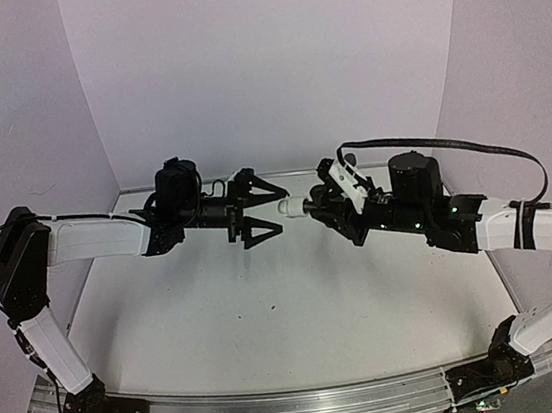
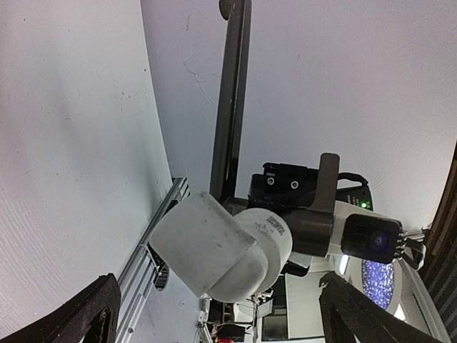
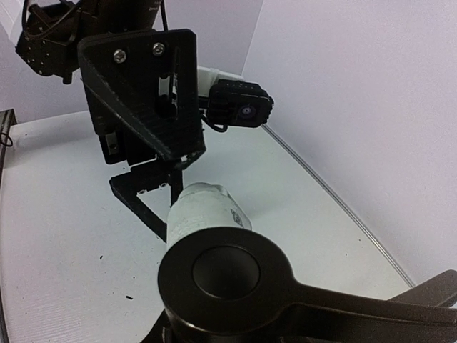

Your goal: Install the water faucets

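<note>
Nearest of all, below the faucet (image 1: 296, 207) in the top view, a metal rail (image 1: 300, 405) carries both arm bases. Beyond it lies the white bench (image 1: 270, 318), marked with a few dark specks. Over the bench's far half the two arms reach toward each other and meet at the faucet, which hangs in the air clear of the surface. The right gripper (image 1: 318, 204), just right of the faucet, is clamped together on it and holds it lying level, pointing left. The faucet shows as two joined pieces. One is a white fitting (image 2: 214, 246), blocky with rounded edges and a small printed label on its side. Behind that is a black part (image 3: 221, 275) with a round flat head and a flat lever running off to one side. From the right wrist the black head sits closest to the lens, with the fitting sticking out past it. The left gripper (image 1: 278, 208), just left of the faucet, stands wide apart; its fingers (image 2: 71, 314) flank the fitting's free end, one on each side, and no contact with it shows. Past the faucet, from the left wrist, the right arm's wrist camera (image 2: 371, 239) looks back with a green light beside it. A black cable (image 1: 450, 143) arcs above the right arm, right of the faucet. Farthest off, behind the faucet, pale walls (image 1: 269, 66) close in the bench.
</note>
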Action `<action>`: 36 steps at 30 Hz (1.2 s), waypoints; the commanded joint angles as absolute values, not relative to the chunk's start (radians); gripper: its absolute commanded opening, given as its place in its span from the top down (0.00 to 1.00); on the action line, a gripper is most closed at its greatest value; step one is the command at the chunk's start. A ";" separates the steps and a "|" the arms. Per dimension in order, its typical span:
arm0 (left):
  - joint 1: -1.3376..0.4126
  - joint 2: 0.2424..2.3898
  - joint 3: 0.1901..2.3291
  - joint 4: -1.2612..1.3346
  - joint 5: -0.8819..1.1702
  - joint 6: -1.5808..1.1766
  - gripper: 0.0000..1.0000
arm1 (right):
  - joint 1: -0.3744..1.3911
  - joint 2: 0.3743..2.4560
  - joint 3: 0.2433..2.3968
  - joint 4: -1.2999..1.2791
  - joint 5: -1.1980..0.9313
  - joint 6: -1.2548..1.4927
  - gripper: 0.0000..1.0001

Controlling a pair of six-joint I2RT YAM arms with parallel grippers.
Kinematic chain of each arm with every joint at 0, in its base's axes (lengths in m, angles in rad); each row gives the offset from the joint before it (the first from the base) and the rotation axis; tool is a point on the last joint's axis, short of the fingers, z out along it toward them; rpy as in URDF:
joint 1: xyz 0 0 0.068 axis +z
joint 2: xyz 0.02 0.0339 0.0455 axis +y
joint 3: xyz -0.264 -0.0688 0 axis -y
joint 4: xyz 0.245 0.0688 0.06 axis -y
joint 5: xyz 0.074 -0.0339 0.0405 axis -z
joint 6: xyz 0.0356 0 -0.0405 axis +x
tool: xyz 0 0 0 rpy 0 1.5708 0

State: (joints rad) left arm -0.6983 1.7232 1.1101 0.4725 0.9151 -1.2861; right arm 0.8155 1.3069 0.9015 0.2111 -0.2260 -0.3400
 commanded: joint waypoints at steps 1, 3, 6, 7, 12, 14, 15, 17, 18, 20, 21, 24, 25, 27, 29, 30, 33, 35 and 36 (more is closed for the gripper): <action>-0.699 1.789 1.191 0.585 0.952 -1.427 0.00 | 0.833 1.310 0.910 0.377 -0.212 -0.383 1.00; -0.701 1.803 1.194 0.650 0.942 -1.479 0.00 | 0.837 1.318 0.903 0.384 -0.202 -0.391 1.00; -0.708 1.821 1.211 0.664 0.935 -1.502 0.00 | 0.845 1.324 0.889 0.412 -0.199 -0.397 1.00; -0.713 1.830 1.217 0.667 0.934 -1.507 0.00 | 0.847 1.327 0.886 0.417 -0.202 -0.399 1.00; -0.727 1.854 1.233 0.705 0.943 -1.530 0.11 | 0.863 1.352 0.884 0.436 -0.199 -0.405 1.00; -0.727 1.853 1.232 0.719 0.935 -1.532 0.20 | 0.868 1.363 0.883 0.447 -0.203 -0.397 1.00; -0.727 1.852 1.231 0.726 0.935 -1.532 0.25 | 0.869 1.368 0.885 0.448 -0.206 -0.387 1.00; -0.727 1.848 1.229 0.740 0.933 -1.529 0.33 | 0.869 1.378 0.890 0.455 -0.213 -0.361 1.00; -0.727 1.845 1.228 0.745 0.933 -1.527 0.36 | 0.869 1.382 0.891 0.460 -0.217 -0.348 1.00; -0.727 1.839 1.225 0.756 0.932 -1.520 0.45 | 0.868 1.392 0.894 0.464 -0.220 -0.319 1.00; -0.727 1.836 1.223 0.762 0.930 -1.516 0.49 | 0.868 1.396 0.895 0.466 -0.224 -0.301 1.00; -0.727 1.824 1.220 0.776 0.923 -1.496 0.61 | 0.868 1.408 0.902 0.469 -0.230 -0.232 1.00; -0.727 1.821 1.219 0.778 0.921 -1.493 0.64 | 0.869 1.412 0.904 0.469 -0.237 -0.217 1.00; -0.727 1.817 1.219 0.789 0.918 -1.492 0.69 | 0.868 1.422 0.902 0.474 -0.261 -0.192 1.00; -0.727 1.811 1.222 0.805 0.918 -1.486 0.79 | 0.869 1.435 0.903 0.476 -0.270 -0.160 1.00; -0.727 1.807 1.224 0.810 0.918 -1.481 0.82 | 0.869 1.441 0.905 0.476 -0.274 -0.143 1.00; -0.727 1.792 1.222 0.814 0.912 -1.425 0.95 | 0.868 1.448 0.913 0.481 -0.287 -0.064 1.00; -0.727 1.775 1.208 0.814 0.899 -1.376 1.00 | 0.865 1.446 0.929 0.484 -0.323 0.014 1.00; -0.727 1.766 1.201 0.814 0.892 -1.334 1.00 | 0.861 1.445 0.938 0.485 -0.355 0.065 1.00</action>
